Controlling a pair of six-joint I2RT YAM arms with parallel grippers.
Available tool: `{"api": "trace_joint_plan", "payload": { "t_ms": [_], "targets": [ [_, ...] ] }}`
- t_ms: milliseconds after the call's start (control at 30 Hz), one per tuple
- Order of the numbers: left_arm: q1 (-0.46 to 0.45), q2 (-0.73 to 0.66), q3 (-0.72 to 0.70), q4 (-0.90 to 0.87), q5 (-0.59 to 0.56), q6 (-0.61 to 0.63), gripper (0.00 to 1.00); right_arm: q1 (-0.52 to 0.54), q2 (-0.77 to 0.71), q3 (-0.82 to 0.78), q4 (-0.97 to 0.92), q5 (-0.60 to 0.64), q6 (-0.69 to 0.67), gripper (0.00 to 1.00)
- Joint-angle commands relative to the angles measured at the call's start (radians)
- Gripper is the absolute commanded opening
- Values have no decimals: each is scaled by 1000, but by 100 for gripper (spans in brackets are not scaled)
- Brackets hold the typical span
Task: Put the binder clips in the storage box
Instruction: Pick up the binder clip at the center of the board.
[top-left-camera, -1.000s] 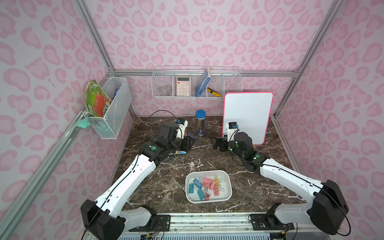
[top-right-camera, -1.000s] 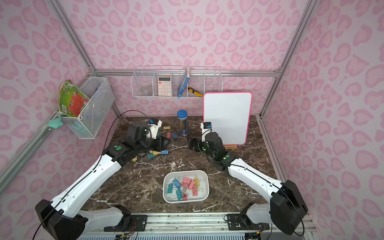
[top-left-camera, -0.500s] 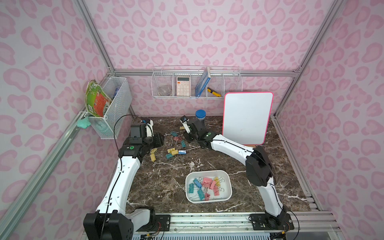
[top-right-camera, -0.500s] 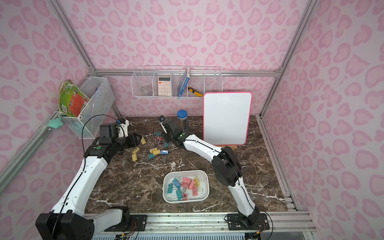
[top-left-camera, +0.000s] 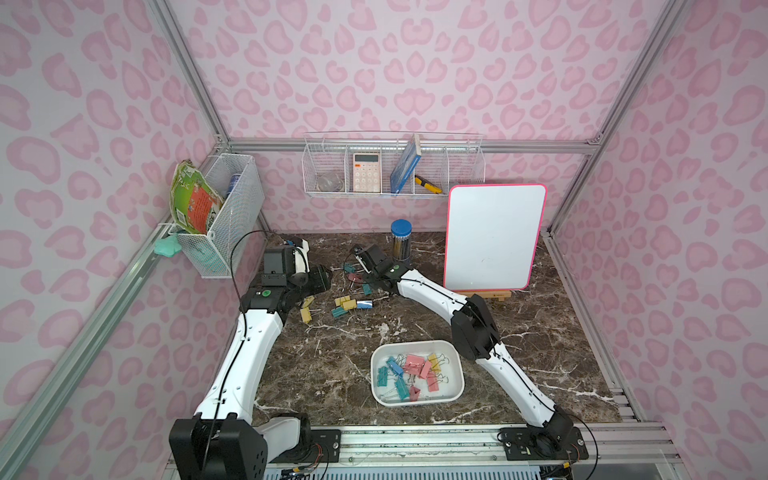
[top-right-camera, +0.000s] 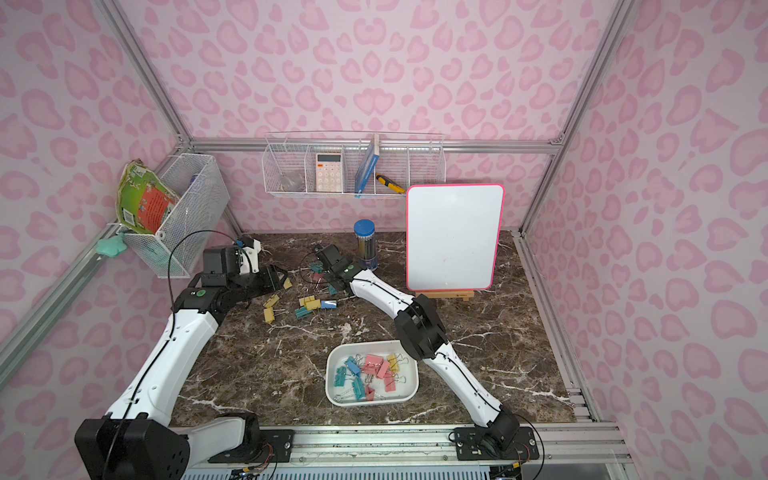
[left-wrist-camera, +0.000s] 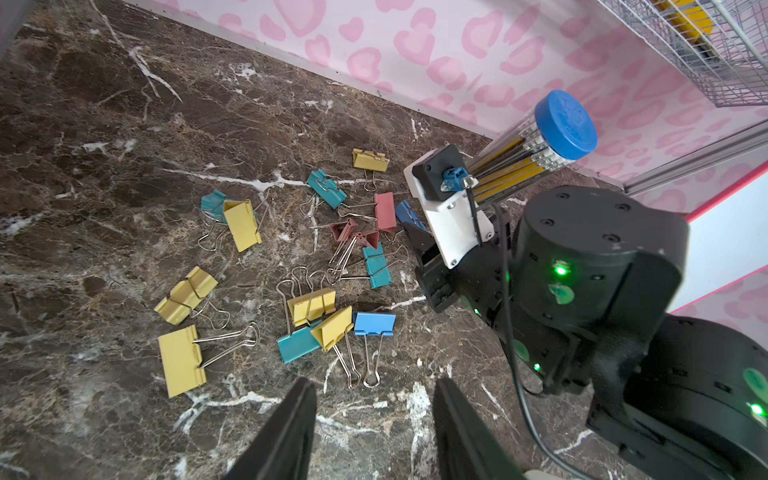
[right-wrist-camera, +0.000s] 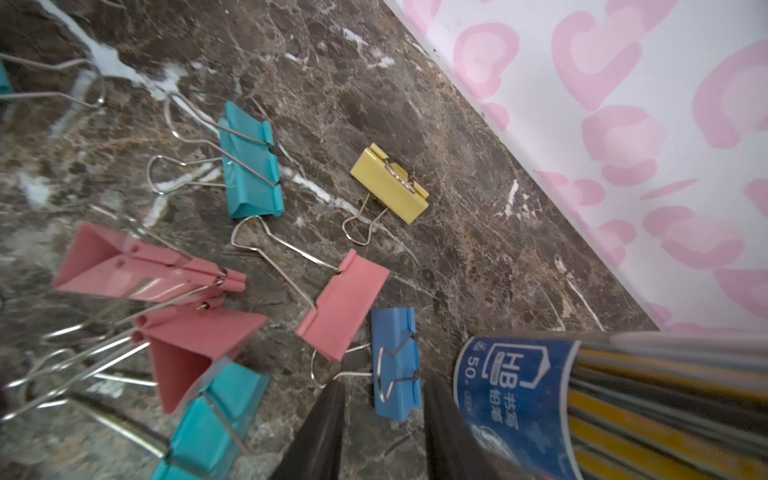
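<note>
Several pastel binder clips (top-left-camera: 348, 302) lie loose on the marble at the back, and several more lie in the white storage box (top-left-camera: 458, 365) near the front. My left gripper (left-wrist-camera: 374, 386) is open and empty, held high above the table; in a top view it (top-left-camera: 325, 279) sits at the pile's left edge. My right gripper (right-wrist-camera: 384, 388) hangs low by the pencil tube, open. The end of another blue clip (right-wrist-camera: 395, 365) lies between its tips, with a sliver of table showing beside one finger.
A blue-capped pencil tube (right-wrist-camera: 540, 395) stands right against my right gripper's outer finger, also seen in a top view (top-left-camera: 401, 241). A pink-framed whiteboard (top-left-camera: 494, 237) stands on an easel at the back right. Wire baskets (top-left-camera: 392, 166) (top-left-camera: 224, 212) hang on the walls.
Over the last second my right arm swung left from the whiteboard to the clips by the pencil tube. My left gripper drew back from over the pile to its left edge.
</note>
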Motion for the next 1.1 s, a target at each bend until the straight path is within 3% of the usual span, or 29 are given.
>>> {"api": "trace_joint_plan", "payload": {
  "t_ms": [0,467,700,900,1067],
  "targets": [
    [1,3,9,-2,5,-11,51,-5,9,8,52,10,-17,37],
    [0,23,20,-16,28,-21,51,-27,63,38,101,0,-41,26],
    [1,31,21,-15,38,-23,54,-11,36,44,83,26,-43,0],
    [1,26,16,-7,49,-23,66,11,-61,7,71,52,-28,0],
    [2,17,13,-3,49,-21,84,37,-239,-168,107,81,-35,0]
  ]
}}
